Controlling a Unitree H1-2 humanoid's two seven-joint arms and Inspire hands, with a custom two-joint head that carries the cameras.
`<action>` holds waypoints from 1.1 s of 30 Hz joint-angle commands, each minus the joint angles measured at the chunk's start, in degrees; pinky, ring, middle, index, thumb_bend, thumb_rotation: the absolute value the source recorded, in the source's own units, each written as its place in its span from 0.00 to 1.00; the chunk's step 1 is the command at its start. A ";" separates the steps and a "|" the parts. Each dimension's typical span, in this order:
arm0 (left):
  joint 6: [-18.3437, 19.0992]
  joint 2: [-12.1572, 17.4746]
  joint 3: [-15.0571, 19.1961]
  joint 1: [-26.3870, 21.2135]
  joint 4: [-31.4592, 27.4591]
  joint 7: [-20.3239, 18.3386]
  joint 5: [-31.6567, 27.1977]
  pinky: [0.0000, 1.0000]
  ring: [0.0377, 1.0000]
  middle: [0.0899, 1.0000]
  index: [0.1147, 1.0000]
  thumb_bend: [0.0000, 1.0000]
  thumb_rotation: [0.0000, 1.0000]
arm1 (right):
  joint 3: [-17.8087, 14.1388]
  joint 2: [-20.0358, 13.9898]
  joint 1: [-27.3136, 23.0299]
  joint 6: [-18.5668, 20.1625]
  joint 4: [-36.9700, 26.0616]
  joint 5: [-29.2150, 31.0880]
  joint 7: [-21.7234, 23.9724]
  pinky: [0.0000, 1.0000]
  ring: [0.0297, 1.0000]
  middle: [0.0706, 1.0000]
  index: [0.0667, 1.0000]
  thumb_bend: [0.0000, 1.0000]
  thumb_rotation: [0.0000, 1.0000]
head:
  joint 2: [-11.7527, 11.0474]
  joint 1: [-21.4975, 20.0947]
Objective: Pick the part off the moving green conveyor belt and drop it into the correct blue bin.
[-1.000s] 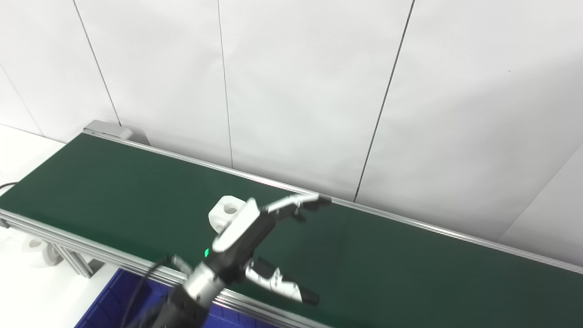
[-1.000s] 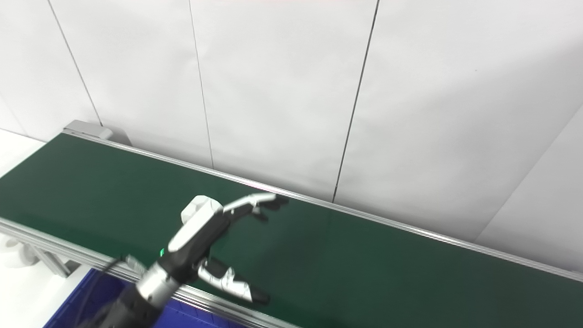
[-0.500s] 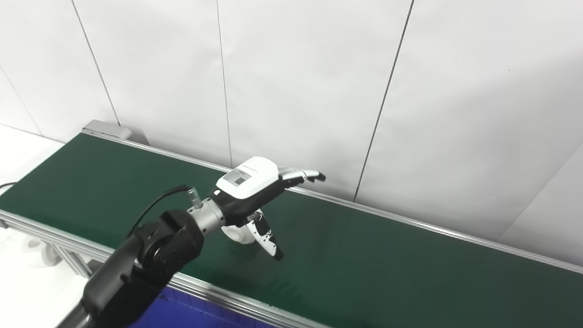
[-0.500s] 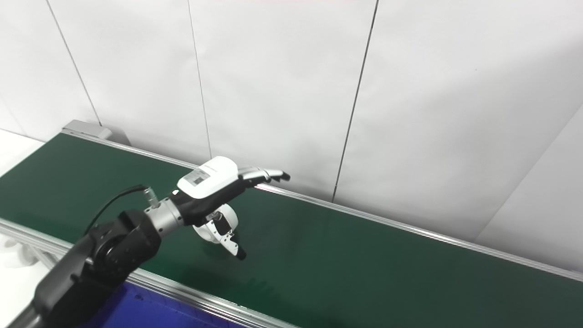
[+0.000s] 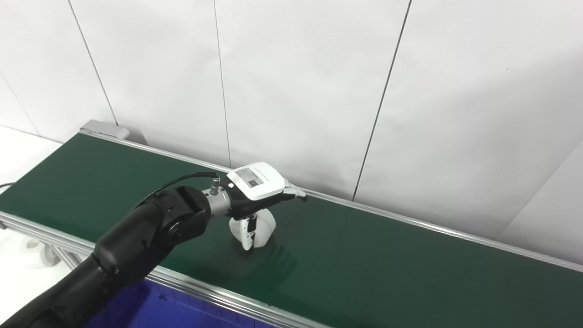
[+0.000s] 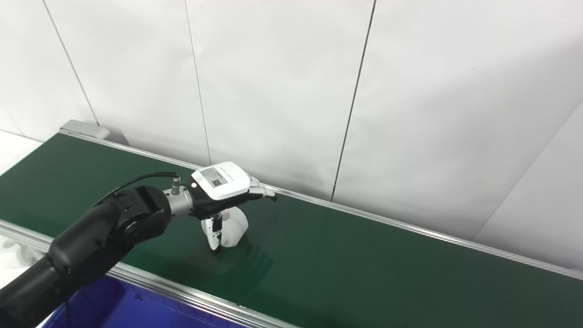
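A white part [image 5: 260,228] with a rounded body stands on the green conveyor belt [image 5: 410,273], near the belt's middle. My left hand [image 5: 257,187] hovers palm-down right over it. The thumb [image 5: 249,230] hangs down against the part's near side, and the fingers [image 5: 294,193] stretch nearly straight out past its far side, where their tips are in view. The part still rests on the belt, and the hand is open, not yet curled around it. The same part [image 6: 232,228] and left hand [image 6: 223,182] show in the right eye view. My right hand is out of sight.
A blue bin [image 6: 114,305] sits below the belt's near rail [image 5: 218,296] at the lower left. A white wall runs close behind the far rail [image 5: 410,223]. A white roll-like object [image 5: 34,246] lies under the belt's left end.
My left hand came down over the part, turned palm-down and settled onto it; the fingers stayed nearly straight and the thumb swung against it. The part rode rightwards on the belt.
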 commanded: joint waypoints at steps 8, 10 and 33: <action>0.50 0.29 -1.59 -3.58 6.02 1.84 5.50 0.90 0.91 0.90 0.86 1.00 0.24 | 0.94 1.55 -0.26 -0.64 -1.82 -0.67 0.93 1.00 0.99 0.96 0.99 0.80 1.00 | 0.36 -0.36; 0.75 -0.14 -2.04 -3.54 7.56 3.29 6.63 0.90 0.90 0.90 0.86 1.00 0.25 | 0.93 1.66 -0.21 -0.58 -1.75 -0.76 0.92 1.00 0.99 0.96 0.99 0.81 1.00 | 0.41 -0.49; -1.95 -13.27 -4.26 -0.75 26.37 34.55 0.87 0.42 0.47 0.45 0.42 0.52 0.00 | 1.42 2.56 0.97 0.63 -3.60 -1.35 1.19 1.00 0.97 0.93 0.98 0.79 1.00 | 1.19 -1.89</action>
